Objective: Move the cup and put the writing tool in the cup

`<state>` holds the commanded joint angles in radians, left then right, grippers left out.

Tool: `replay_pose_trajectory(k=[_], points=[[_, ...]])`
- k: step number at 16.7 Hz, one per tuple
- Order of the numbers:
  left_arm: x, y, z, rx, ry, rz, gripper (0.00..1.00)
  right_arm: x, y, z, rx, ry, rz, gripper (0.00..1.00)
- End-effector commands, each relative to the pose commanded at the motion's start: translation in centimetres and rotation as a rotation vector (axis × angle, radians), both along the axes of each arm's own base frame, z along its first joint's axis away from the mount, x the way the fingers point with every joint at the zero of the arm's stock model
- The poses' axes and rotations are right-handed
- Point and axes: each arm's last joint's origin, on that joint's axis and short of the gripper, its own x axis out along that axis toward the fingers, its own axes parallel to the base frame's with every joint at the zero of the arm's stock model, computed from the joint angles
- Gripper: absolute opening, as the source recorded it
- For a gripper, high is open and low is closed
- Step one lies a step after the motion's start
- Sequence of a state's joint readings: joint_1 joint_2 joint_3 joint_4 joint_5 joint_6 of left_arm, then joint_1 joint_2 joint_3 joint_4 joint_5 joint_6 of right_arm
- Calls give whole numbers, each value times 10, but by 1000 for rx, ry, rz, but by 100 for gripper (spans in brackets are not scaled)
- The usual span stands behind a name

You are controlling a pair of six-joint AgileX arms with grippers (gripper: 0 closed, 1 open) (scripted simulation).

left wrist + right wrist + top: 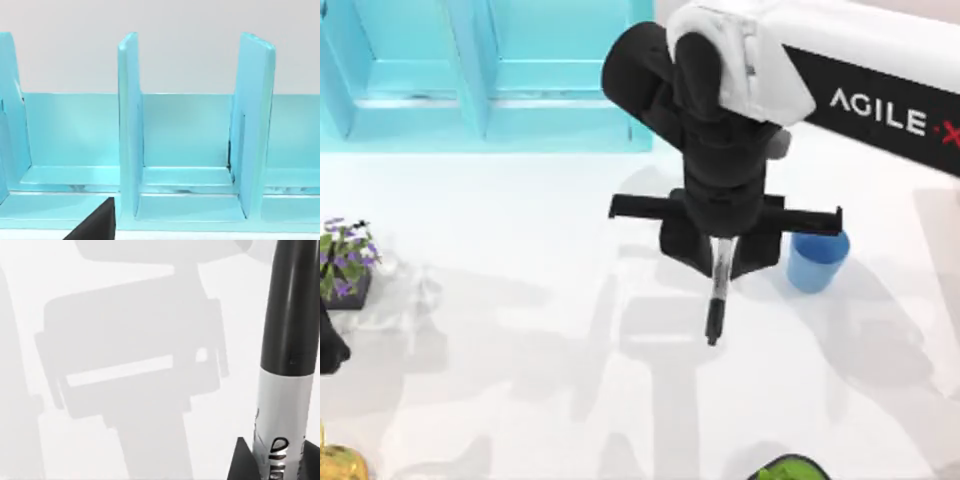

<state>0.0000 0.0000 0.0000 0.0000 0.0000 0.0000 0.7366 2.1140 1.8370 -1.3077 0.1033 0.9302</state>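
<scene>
The right gripper (720,255) hangs above the middle of the table (520,330), its fingers clamped on the marker (717,295), which juts out below them. In the top view the marker's long axis runs nearly straight toward the near edge of the table, with the black end farthest from the gripper and the pale labelled middle caught between the fingers. The right wrist view shows the same pen close up (285,365): the white and grey label with dark print sits by the fingers (240,460), and the black barrel runs away from them over the bare white table (125,315), where the gripper's shadow lies. The marker hangs clear of the table, not touching it. The cup (816,260) stands upright on the table just beside the gripper, toward the right side, partly under the black crossbar of the gripper; its open mouth faces up and what can be seen of the inside holds nothing. The marker and the cup are apart. A light-blue rack (490,80) of upright dividers runs along the far left of the table, and the left wrist view looks straight at its compartments (185,130), which are bare. A small pot of purple flowers (345,262) stands at the left edge. The left arm (330,345) is parked at the left edge near it; whether its fingers are apart or together I cannot tell
</scene>
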Motion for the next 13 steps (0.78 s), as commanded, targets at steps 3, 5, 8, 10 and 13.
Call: replay_pose_trajectory(k=[3, 5, 8, 10, 13], points=[[0, 0, 0, 0, 0, 0, 100, -1, 6, 4, 12, -140, 70, 0], [0, 0, 0, 0, 0, 0, 100, -1, 12, 3, 13, -272, 127, 0], [0, 0, 0, 0, 0, 0, 100, 1, 18, -8, -8, -502, 207, 0], [0, 0, 0, 0, 0, 0, 100, 0, 20, -21, -45, -660, 250, 0], [0, 0, 0, 0, 0, 0, 100, -7, 14, -46, -138, -878, 288, 0]])
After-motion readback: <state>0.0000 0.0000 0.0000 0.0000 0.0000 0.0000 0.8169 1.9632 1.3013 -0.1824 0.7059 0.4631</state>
